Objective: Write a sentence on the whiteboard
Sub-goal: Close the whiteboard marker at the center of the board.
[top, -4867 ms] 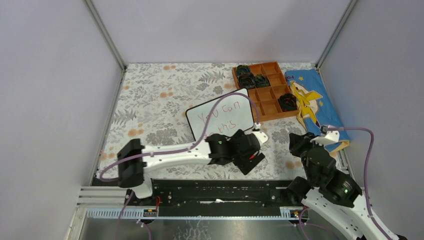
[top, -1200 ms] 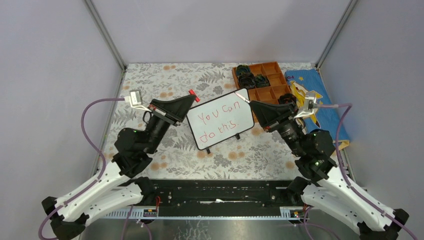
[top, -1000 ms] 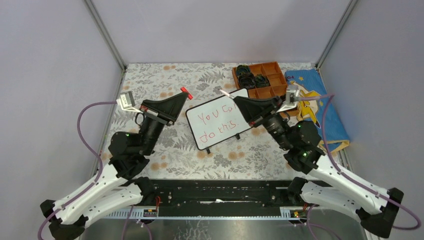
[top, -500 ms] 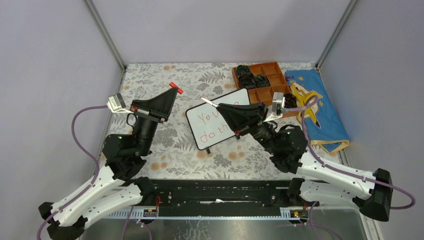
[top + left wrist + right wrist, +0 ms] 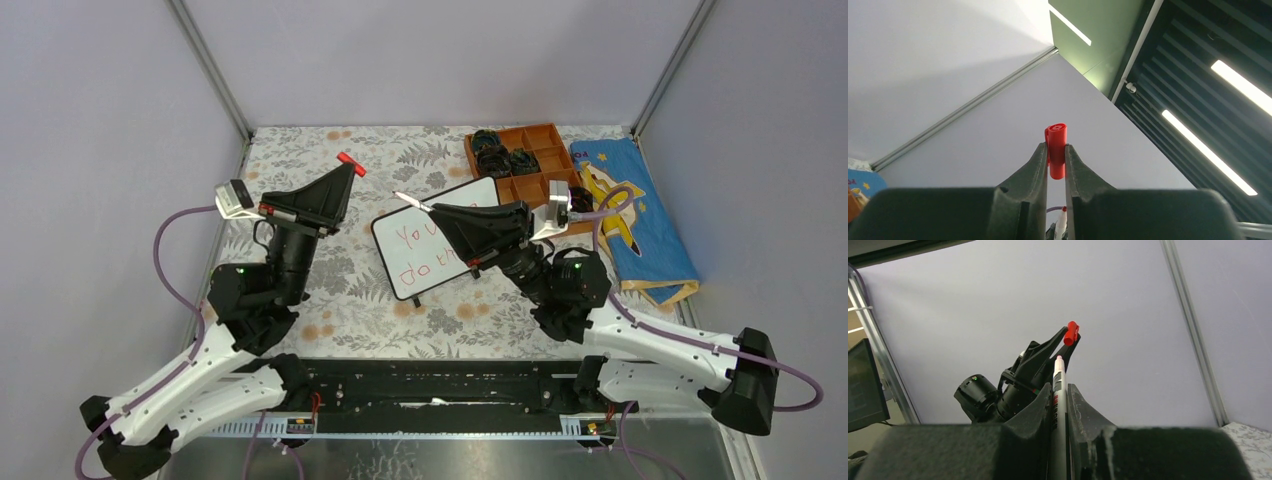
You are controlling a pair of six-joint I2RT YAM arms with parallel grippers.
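The whiteboard [image 5: 388, 255] lies in the middle of the top view, on the flowered table cover [image 5: 300, 170]. The sentence [image 5: 412, 237] is written on it in red. Only "You" and "do th" can be read, because the right gripper [image 5: 430, 209] hides the rest. This gripper is closed on a white marker [image 5: 410, 202], which points toward the upper left. The left gripper [image 5: 343, 172], raised at the left of the board, pinches a red cap [image 5: 352, 164] between its fingers. A brown tray [image 5: 540, 190] and a blue cloth [image 5: 640, 220] are at the upper right.
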